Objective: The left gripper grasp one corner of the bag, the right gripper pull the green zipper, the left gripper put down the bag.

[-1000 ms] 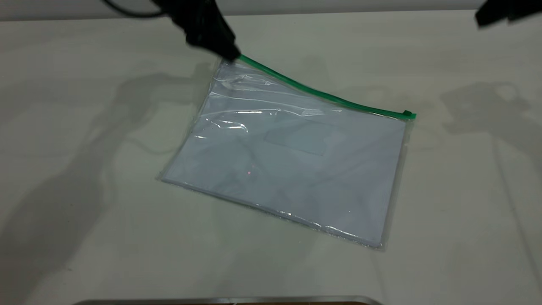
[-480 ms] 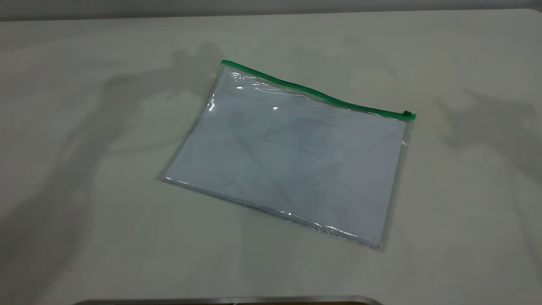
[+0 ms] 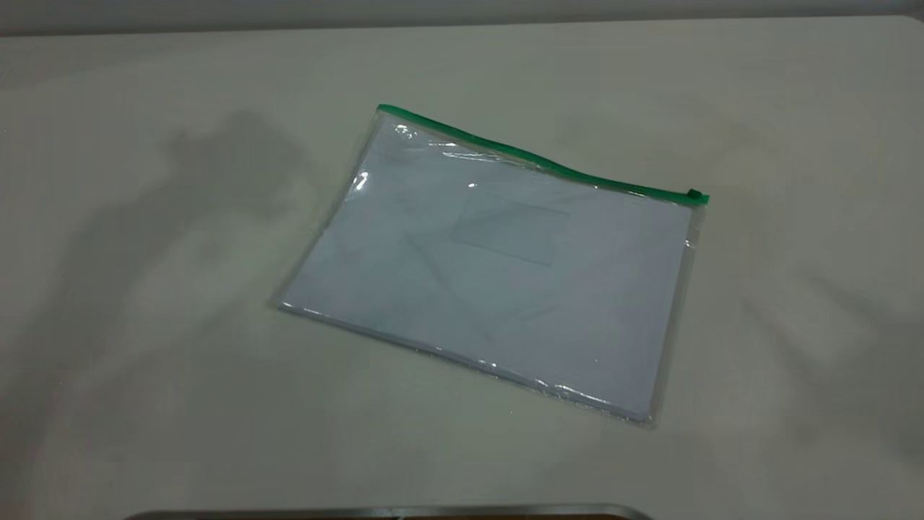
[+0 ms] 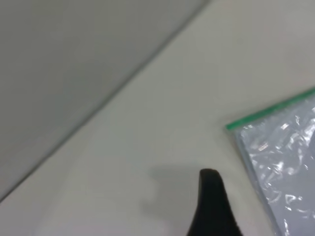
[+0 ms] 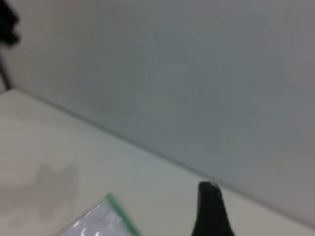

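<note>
The bag [image 3: 498, 274], a clear pouch with white paper and a small pocket [image 3: 509, 231], lies flat on the table. Its green zip strip [image 3: 534, 160] runs along the far edge. The green zipper slider [image 3: 695, 194] sits at the right end. The far left corner [image 3: 382, 110] rests on the table, free. Neither gripper shows in the exterior view. In the left wrist view the left gripper [image 4: 212, 206] hangs above bare table beside that corner [image 4: 231, 126], apart from it. In the right wrist view the right gripper [image 5: 210, 211] is raised, with a bag corner [image 5: 110, 201] below.
A grey wall runs behind the table's far edge [image 4: 123, 83]. A metal-edged object [image 3: 390, 511] lies along the near table edge. A dark object [image 5: 7, 24] shows far off in the right wrist view. Arm shadows fall on the table at both sides.
One second ago the left gripper was open at the lifted far left corner. It has left the exterior view, as has the right gripper. The bag now lies flat.
</note>
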